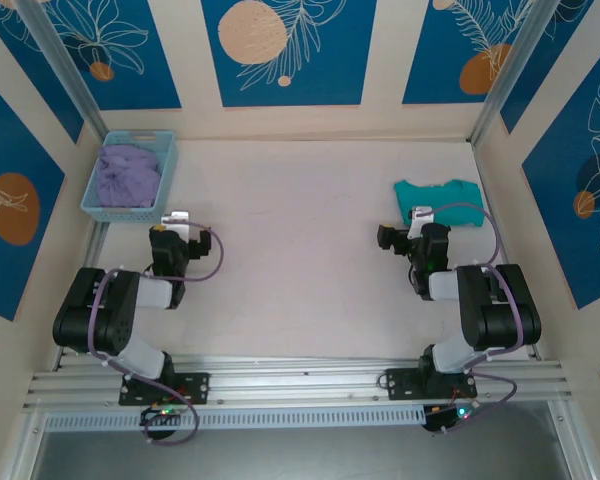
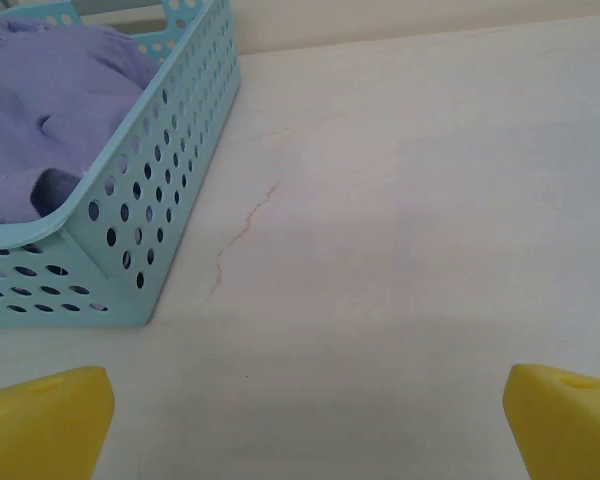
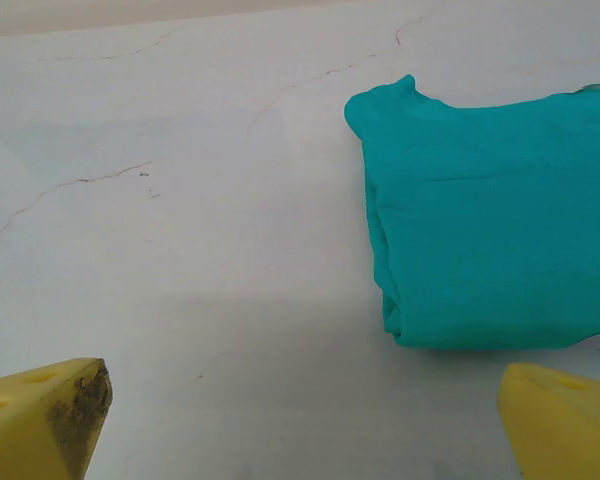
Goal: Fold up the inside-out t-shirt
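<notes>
Count on one table: one lavender t-shirt, one light blue basket, one teal garment, two arms, namely left arm and right arm, and two grippers, namely left gripper and right gripper, each with two yellow fingers.

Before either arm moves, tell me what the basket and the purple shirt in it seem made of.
Basket: probably moulded plastic, light blue, smooth and faintly glossy; its walls carry rows of round holes. T-shirt: soft thin fabric, likely a knit, matte lavender; it lies slumped in loose crumpled folds.
</notes>
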Controlling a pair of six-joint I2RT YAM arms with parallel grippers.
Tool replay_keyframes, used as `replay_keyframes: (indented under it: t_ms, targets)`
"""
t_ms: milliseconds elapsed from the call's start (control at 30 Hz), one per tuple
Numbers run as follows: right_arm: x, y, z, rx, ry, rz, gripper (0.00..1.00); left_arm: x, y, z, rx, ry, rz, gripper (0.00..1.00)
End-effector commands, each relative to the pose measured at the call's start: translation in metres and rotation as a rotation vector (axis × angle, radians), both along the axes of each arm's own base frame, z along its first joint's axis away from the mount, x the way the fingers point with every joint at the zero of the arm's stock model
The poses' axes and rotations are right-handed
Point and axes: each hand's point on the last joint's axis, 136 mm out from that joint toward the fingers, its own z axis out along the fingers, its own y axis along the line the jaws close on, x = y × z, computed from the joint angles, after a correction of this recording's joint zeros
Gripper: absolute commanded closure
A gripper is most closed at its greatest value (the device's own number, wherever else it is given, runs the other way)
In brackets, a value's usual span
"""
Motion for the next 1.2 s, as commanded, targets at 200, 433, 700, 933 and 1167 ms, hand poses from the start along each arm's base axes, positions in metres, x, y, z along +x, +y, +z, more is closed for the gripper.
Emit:
replay_keyframes:
  t_ms: [200, 433, 700, 933, 1167]
  targets:
    - [0.009, 0.001, 0.016, -0.001, -0.055, 0.002, 0.01, 0.001, 0.001, 0.002, -0.018, -0.018, -0.002, 0.00]
    - [0.009, 0.001, 0.016, 0.000, -0.055, 0.002, 0.01, 0.001, 0.001, 0.002, -0.017, -0.017, -0.002, 0.00]
    - [0.009, 0.001, 0.016, 0.001, -0.054, 0.003, 0.01, 0.001, 0.001, 0.002, -0.017, -0.015, -0.002, 0.00]
    - [0.002, -0.001, 0.044, -0.023, -0.064, -0.036, 0.01, -0.016, 0.012, 0.042, -0.023, -0.074, 0.055, 0.00]
    - [-0.027, -0.032, 0.097, 0.241, -0.025, -0.246, 0.01, -0.037, -0.016, 0.101, -0.320, -0.091, -0.039, 0.00]
